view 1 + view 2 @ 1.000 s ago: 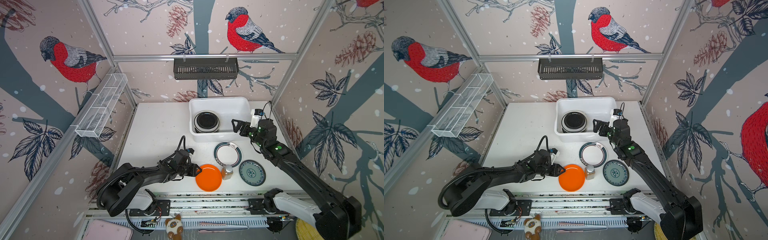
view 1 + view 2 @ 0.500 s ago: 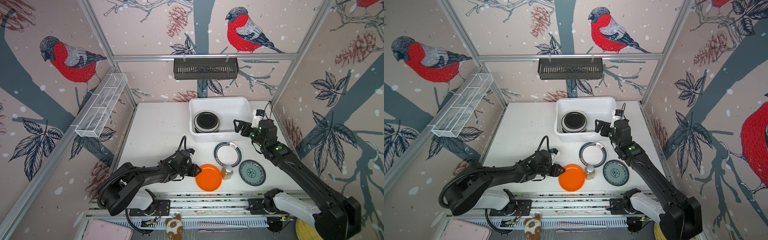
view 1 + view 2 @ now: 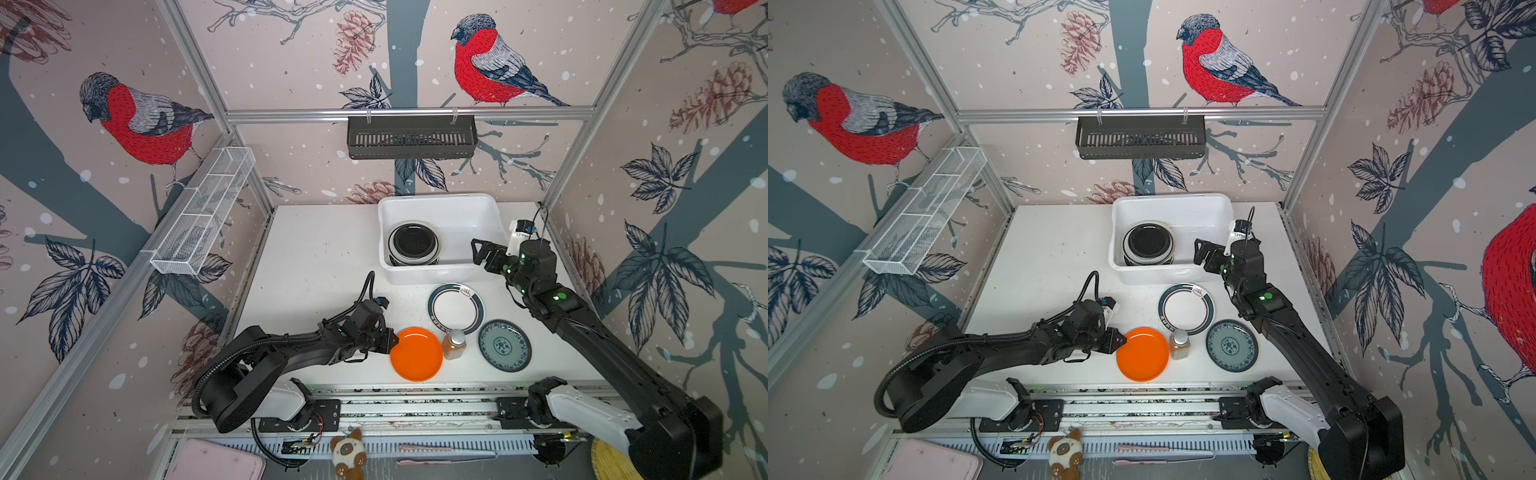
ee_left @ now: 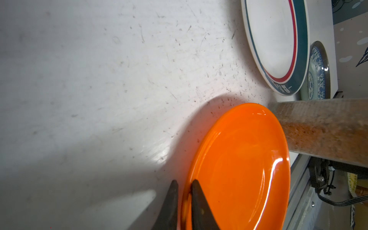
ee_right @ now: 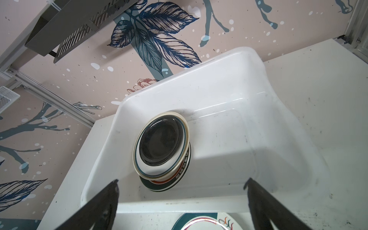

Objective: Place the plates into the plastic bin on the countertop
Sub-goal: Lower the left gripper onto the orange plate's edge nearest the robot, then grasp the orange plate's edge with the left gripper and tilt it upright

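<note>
An orange plate [image 3: 415, 353] [image 3: 1142, 353] lies at the front of the countertop [image 3: 316, 257]. My left gripper [image 3: 392, 338] [image 4: 184, 185] is shut on its left rim, one finger on each side of the edge. A white plate with a teal rim [image 3: 456, 307] [image 4: 274, 43] and a blue-green patterned plate [image 3: 504, 345] lie flat nearby. The plastic bin [image 3: 490, 208] [image 5: 179, 207] holds a stack of plates [image 3: 414, 243] [image 5: 161, 147] topped by a black one. My right gripper [image 3: 478, 252] [image 5: 182, 181] hangs open and empty over the bin's front right rim.
A small amber bottle [image 3: 454, 344] [image 4: 322, 129] stands between the orange and patterned plates, close against the orange rim. A black slotted rack [image 3: 411, 137] hangs on the back wall and a white wire basket [image 3: 203, 216] on the left wall.
My left gripper's jaws have closed onto the orange plate's rim. The right gripper has drifted slightly to the right, still open.
</note>
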Controlling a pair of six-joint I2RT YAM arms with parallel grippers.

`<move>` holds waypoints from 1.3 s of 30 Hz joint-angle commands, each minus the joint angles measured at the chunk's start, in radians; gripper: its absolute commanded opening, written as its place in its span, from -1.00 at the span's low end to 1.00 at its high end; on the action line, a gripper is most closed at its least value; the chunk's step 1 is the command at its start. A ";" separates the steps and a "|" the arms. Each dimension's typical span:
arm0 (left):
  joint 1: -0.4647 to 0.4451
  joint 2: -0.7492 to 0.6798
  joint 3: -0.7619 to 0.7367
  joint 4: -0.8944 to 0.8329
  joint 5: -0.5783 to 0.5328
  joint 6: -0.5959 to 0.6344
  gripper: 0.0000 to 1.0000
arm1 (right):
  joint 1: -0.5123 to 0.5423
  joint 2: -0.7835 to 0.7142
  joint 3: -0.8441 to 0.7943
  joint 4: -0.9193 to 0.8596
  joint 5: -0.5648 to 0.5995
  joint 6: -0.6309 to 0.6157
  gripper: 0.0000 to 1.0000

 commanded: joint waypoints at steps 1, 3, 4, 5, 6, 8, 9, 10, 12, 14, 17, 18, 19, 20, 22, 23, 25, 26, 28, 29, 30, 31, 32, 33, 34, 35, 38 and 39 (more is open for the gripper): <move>-0.004 0.002 -0.002 -0.106 -0.068 0.007 -0.68 | -0.005 -0.002 -0.001 -0.001 0.013 0.010 0.99; -0.005 -0.006 0.001 -0.114 -0.079 0.006 -0.75 | -0.007 -0.001 -0.005 0.001 0.014 0.012 0.99; -0.005 -0.009 0.001 -0.122 -0.087 0.005 -0.87 | -0.007 -0.002 -0.007 0.002 0.012 0.014 0.99; -0.005 -0.010 0.003 -0.128 -0.093 0.005 -0.97 | -0.008 0.001 -0.010 0.004 0.012 0.015 0.99; -0.005 -0.012 0.002 -0.132 -0.095 0.005 -0.98 | -0.009 0.001 -0.012 0.006 0.009 0.017 0.99; -0.005 -0.015 0.001 -0.135 -0.096 0.001 -1.00 | -0.011 0.003 -0.013 0.006 0.008 0.021 0.99; -0.005 -0.015 0.001 -0.137 -0.098 -0.001 -1.00 | -0.011 0.004 -0.013 0.008 0.008 0.022 0.99; -0.005 -0.016 0.001 -0.141 -0.101 -0.002 -1.00 | -0.012 0.005 -0.015 0.010 0.008 0.023 0.99; -0.005 -0.018 0.005 -0.153 -0.114 -0.004 -1.00 | -0.012 0.003 -0.016 0.014 0.005 0.024 0.99; -0.004 -0.020 0.010 -0.168 -0.130 0.001 -1.00 | -0.014 0.005 -0.016 0.017 0.000 0.025 0.99; -0.005 -0.020 0.019 -0.200 -0.153 0.013 -1.00 | -0.013 0.005 -0.017 0.020 -0.007 0.027 0.99; -0.005 -0.021 0.022 -0.209 -0.162 0.016 -1.00 | -0.014 0.005 -0.019 0.021 -0.009 0.027 0.99; -0.005 -0.023 0.025 -0.222 -0.175 0.020 -1.00 | -0.014 0.006 -0.019 0.023 -0.011 0.028 0.99; -0.005 -0.027 0.028 -0.234 -0.187 0.020 -1.00 | -0.013 0.007 -0.019 0.026 -0.014 0.029 0.99; -0.003 -0.043 0.029 -0.245 -0.207 0.021 -1.00 | -0.014 0.012 -0.020 0.032 -0.027 0.029 0.99; -0.003 -0.056 0.029 -0.251 -0.220 0.017 -1.00 | -0.014 0.015 -0.017 0.037 -0.034 0.029 0.99; 0.000 -0.083 0.034 -0.269 -0.239 0.012 -1.00 | -0.013 0.025 -0.013 0.039 -0.050 0.026 0.99; 0.002 -0.100 0.039 -0.280 -0.245 0.013 -1.00 | -0.014 0.028 -0.010 0.038 -0.058 0.024 0.99; 0.006 -0.141 0.049 -0.306 -0.268 0.012 -1.00 | -0.014 0.034 -0.003 0.035 -0.070 0.022 0.99; 0.009 -0.165 0.055 -0.325 -0.289 0.007 -1.00 | -0.014 0.037 -0.002 0.035 -0.075 0.021 0.99; 0.013 -0.184 0.060 -0.342 -0.308 0.003 -1.00 | -0.013 0.038 -0.002 0.036 -0.079 0.022 0.99; 0.017 -0.209 0.065 -0.360 -0.333 -0.004 -1.00 | -0.013 0.041 0.000 0.036 -0.082 0.022 0.99; 0.025 -0.233 0.070 -0.376 -0.349 -0.013 -1.00 | -0.014 0.040 0.001 0.036 -0.085 0.022 0.99; 0.031 -0.257 0.073 -0.382 -0.356 -0.020 -1.00 | -0.013 0.040 0.001 0.038 -0.087 0.022 0.99; 0.039 -0.285 0.075 -0.385 -0.359 -0.027 -1.00 | -0.013 0.040 0.002 0.040 -0.090 0.022 0.99; 0.046 -0.312 0.075 -0.385 -0.362 -0.031 -1.00 | -0.014 0.042 0.001 0.046 -0.093 0.022 0.99; 0.052 -0.392 0.070 -0.371 -0.397 -0.017 -1.00 | -0.014 0.048 0.010 0.048 -0.103 0.022 0.99; 0.052 -0.413 0.067 -0.362 -0.409 -0.007 -1.00 | -0.014 0.050 0.014 0.046 -0.109 0.024 0.99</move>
